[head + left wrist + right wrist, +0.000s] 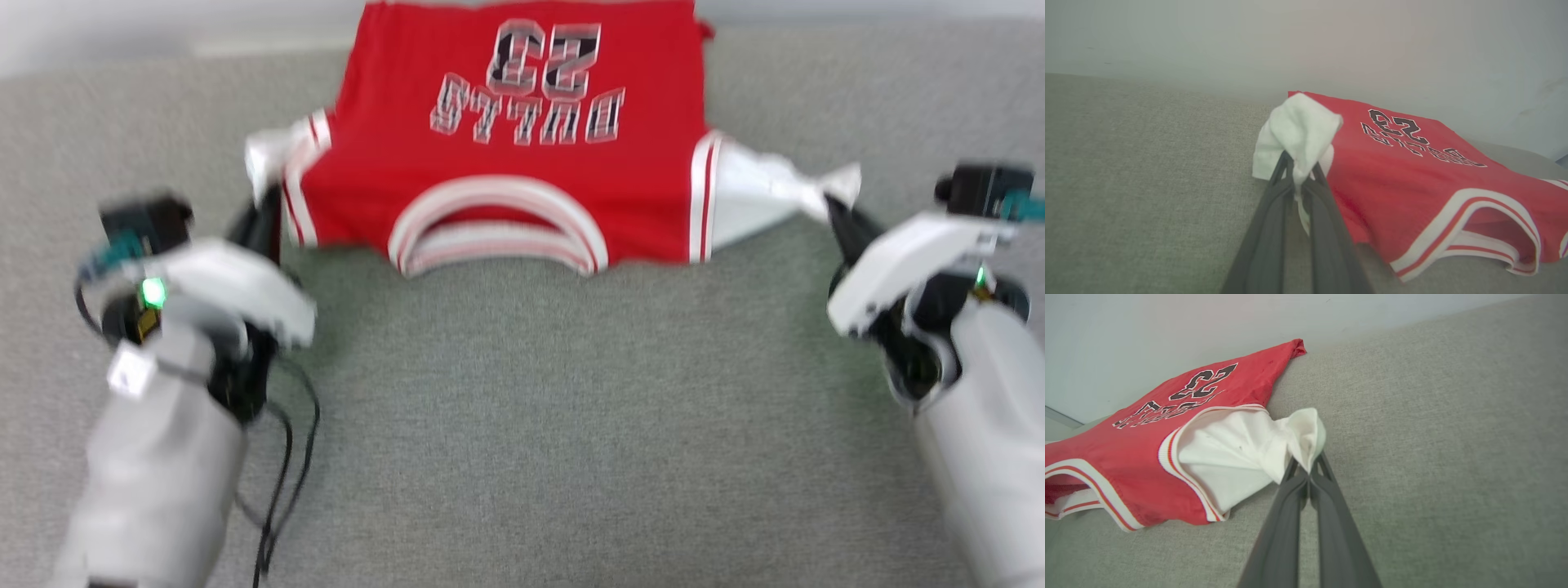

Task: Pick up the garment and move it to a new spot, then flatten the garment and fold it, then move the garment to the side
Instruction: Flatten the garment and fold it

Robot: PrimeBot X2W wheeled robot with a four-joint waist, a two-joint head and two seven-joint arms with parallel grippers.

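Both left hand (1300, 163) and right hand (1308, 463) pinch the garment (522, 188) on grey cloth surface (522, 408) below pale wall (1306, 41).

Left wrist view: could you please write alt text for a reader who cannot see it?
The left pincer is shut on the bunched white sleeve of a red shirt numbered 23, lying on grey fabric before a pale wall.

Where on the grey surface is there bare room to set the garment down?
Widest: the grey surface between left gripper and right gripper, nearer than the collar of the garment. Bare strips also lie outside each sleeve. Crowded: the far middle, where the garment is, both grippers shut on its sleeves.
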